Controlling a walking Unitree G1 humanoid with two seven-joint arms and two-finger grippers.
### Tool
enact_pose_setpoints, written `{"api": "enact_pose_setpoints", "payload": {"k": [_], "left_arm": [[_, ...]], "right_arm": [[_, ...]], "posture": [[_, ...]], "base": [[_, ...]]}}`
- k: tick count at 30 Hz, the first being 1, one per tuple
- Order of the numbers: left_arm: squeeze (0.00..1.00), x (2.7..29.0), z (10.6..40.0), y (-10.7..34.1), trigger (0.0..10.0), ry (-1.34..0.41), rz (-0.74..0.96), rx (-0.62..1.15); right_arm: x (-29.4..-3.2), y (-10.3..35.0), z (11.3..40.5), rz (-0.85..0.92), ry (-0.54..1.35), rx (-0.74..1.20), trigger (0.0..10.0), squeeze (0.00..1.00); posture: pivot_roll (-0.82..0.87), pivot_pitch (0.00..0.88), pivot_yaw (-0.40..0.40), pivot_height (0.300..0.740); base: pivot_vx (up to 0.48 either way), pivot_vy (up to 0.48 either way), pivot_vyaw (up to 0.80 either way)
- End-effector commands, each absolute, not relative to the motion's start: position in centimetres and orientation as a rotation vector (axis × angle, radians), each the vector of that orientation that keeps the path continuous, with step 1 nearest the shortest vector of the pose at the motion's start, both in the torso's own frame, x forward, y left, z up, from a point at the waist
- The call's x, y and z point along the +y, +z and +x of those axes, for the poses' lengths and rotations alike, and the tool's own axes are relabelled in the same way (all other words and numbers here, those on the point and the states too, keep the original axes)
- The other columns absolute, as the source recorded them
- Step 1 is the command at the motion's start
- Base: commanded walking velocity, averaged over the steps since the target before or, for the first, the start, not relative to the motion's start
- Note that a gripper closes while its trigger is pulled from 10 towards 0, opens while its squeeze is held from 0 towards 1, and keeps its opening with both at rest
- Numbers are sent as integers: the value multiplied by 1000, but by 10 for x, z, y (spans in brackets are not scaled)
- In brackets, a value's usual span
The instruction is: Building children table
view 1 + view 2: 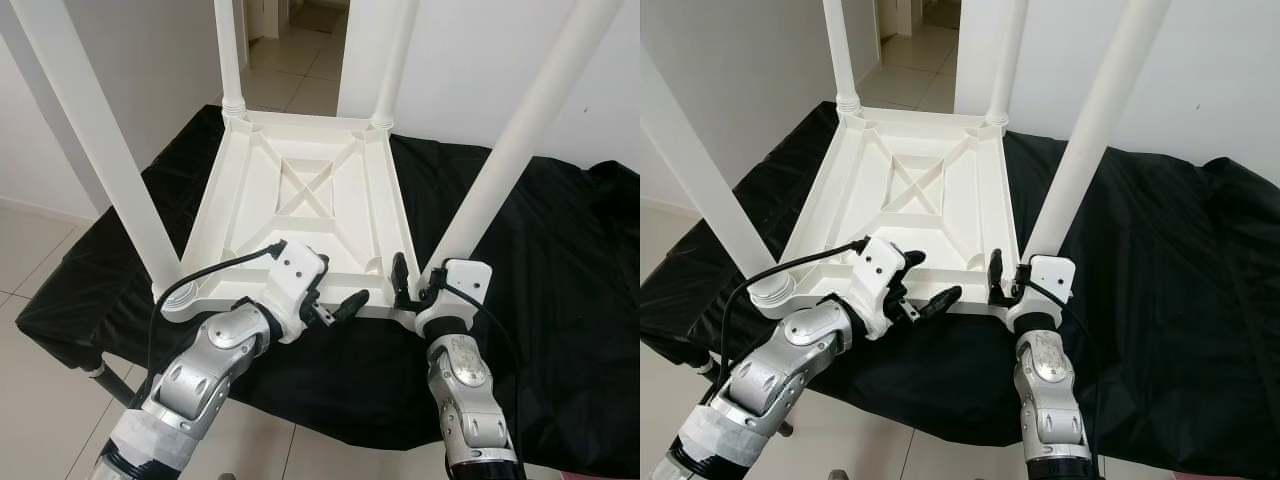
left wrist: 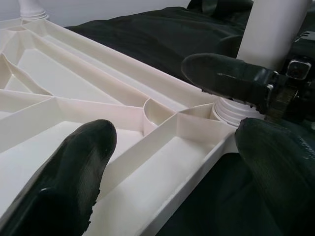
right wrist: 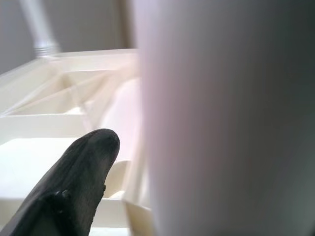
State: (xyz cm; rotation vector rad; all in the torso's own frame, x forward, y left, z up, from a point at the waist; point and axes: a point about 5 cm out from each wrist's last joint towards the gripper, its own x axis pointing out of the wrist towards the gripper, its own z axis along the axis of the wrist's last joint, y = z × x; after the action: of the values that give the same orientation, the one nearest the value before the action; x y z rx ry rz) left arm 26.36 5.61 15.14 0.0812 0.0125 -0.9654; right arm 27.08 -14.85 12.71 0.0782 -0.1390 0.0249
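My right gripper (image 1: 412, 283) sits at the lower centre-right of the left eye view, its two black fingers around the base of the near right white plastic leg (image 1: 520, 140); one finger (image 3: 81, 172) shows in the right wrist view just beside the leg's blurred white shaft, the other is hidden behind it, so I cannot tell whether they press the leg. My left gripper (image 1: 322, 292) lies at the lower centre of the frame, its fingers spread wide apart over the near edge of the white plastic children's table top (image 1: 290, 200); in the left wrist view one finger (image 2: 64, 182) is over the ribbed underside and the other (image 2: 280, 162) is off the rim, above the cloth, holding nothing.

The table top lies upside down, flat on the black cloth-covered surface (image 1: 560, 260), in the centre of the frame, its ribbed underside with one X-shaped brace facing up. Its long axis runs from the near edge by my grippers away toward the top of the frame.

I count four legs, one at each corner, all pointing upward: the near right one, the near left leg (image 1: 95, 140), the far left leg (image 1: 229, 55) and the far right leg (image 1: 396, 60). Each stands in a ringed socket.

A pale tiled floor (image 1: 30, 250) lies around the covered surface.
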Motion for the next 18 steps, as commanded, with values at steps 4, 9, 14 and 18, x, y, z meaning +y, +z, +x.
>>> {"api": "enact_pose_setpoints", "payload": {"k": [4, 9, 14, 18], "left_arm": [[0, 56, 264, 154, 10000, -1005, 107, -3], [0, 56, 262, 155, 10000, -1014, 116, -2], [0, 57, 262, 154, 10000, -1006, 160, -9], [0, 57, 266, 153, 10000, -987, 182, -5]], "right_arm": [[-159, 134, 272, 82, 132, -183, 10000, 365], [-168, 134, 271, 65, 205, -182, 10000, 0], [-176, 134, 270, 31, 270, -182, 10000, 0], [-183, 133, 271, 7, 347, -172, 10000, 0]], "posture": [[-38, 0, -46, 740], [-38, 0, -42, 740], [-36, 0, -44, 740], [-36, 0, -40, 740]], "base": [[0, 0, 0], [0, 0, 0], [0, 0, 0], [0, 0, 0]]}}
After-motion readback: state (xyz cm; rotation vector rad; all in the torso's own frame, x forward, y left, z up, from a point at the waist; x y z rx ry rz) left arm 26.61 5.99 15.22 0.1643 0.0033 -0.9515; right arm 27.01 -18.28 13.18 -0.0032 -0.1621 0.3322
